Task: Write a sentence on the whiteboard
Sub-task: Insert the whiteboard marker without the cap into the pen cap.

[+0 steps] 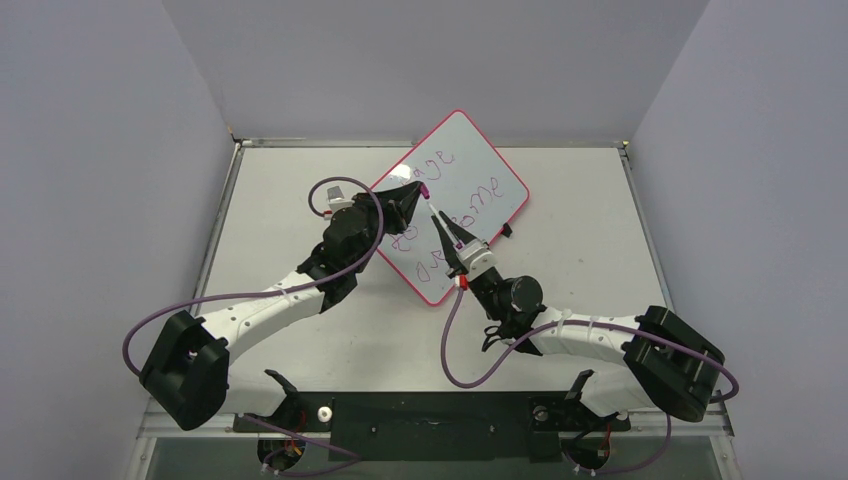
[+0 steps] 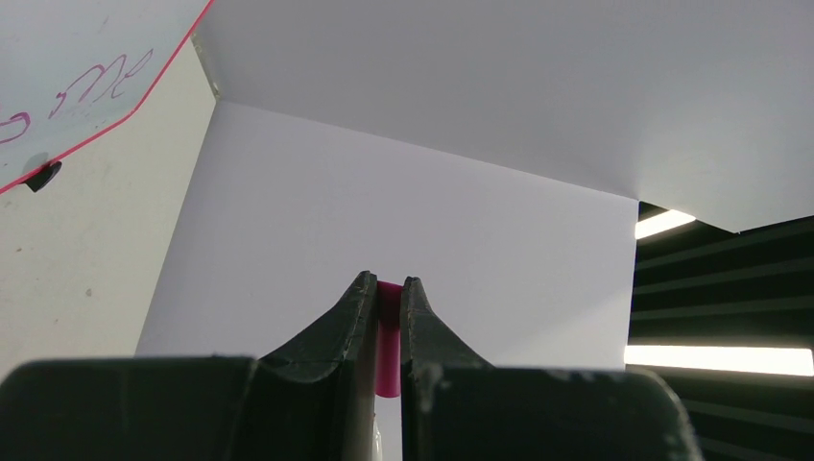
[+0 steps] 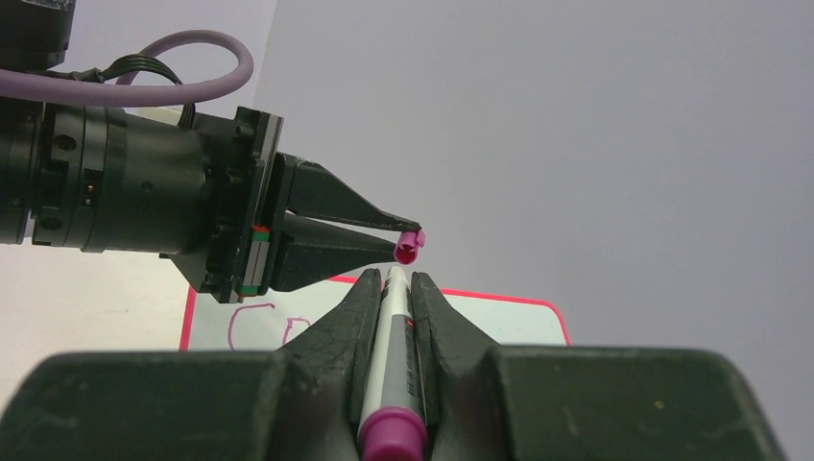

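Sentence [image 1: 478, 194] partly behind left end effector [image 1: 421, 189]

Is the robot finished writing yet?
Nearly. The writing looks done: purple words cover the whiteboard. Right now the right gripper holds the marker and the left gripper holds its pink cap, tip close to the cap but not in it. Capping the marker seems to be what is left.

Top cam sits high behind the arms [image 1: 280, 297], looking down over the whole surface [image 1: 270, 200]. Left end effector [image 2: 387, 281] cam looks close along itself at the wall [image 2: 403, 211]; right end effector [image 3: 395, 276] cam faces the left one. All three catch the whiteboard [image 1: 470, 135].
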`<state>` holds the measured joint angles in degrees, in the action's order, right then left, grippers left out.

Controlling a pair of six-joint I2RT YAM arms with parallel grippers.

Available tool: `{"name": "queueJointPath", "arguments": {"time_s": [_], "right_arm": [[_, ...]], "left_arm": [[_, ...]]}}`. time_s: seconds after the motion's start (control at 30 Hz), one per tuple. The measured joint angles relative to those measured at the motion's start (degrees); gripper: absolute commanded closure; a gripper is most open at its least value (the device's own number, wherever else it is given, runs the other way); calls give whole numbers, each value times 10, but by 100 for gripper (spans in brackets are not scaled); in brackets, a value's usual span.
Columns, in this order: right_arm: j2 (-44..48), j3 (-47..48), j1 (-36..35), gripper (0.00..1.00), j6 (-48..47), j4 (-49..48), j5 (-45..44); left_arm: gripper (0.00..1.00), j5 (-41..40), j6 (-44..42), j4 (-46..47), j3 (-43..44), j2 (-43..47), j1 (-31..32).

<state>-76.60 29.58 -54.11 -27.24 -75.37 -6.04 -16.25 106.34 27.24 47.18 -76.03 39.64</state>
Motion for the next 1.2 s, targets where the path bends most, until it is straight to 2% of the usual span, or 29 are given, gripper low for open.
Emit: {"name": "queueJointPath", "arguments": {"time_s": [1.2], "right_arm": [[-33, 30, 0, 100, -5, -14, -18]], "left_arm": [[100, 3, 6, 5, 0, 0, -3]]}}
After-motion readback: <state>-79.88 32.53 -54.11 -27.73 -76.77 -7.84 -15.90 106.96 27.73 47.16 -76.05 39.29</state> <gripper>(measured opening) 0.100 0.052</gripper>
